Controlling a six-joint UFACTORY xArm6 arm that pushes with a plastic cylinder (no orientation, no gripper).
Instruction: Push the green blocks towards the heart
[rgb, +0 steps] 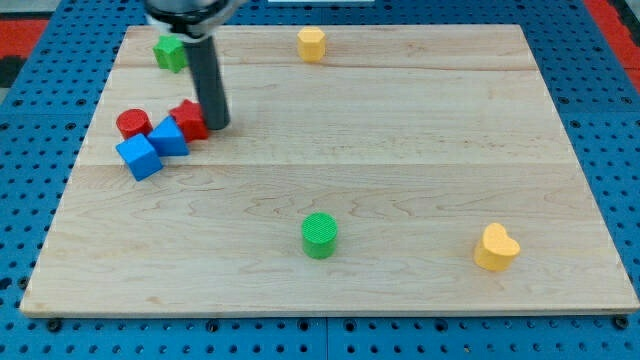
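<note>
my tip (217, 124) bare, touching red block (190, 119); green cylinder (320, 235) far off.

Rod (205, 75) covers part of green block (170, 52) (shape unclear) & red block (190, 120); rod's top cut off.

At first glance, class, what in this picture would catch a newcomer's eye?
My tip stands at the view's upper left, right beside a red block in a tight cluster with a red cylinder and a blue cube and a blue triangle. A green cylinder and a yellow heart sit alone near the view's bottom.
</note>
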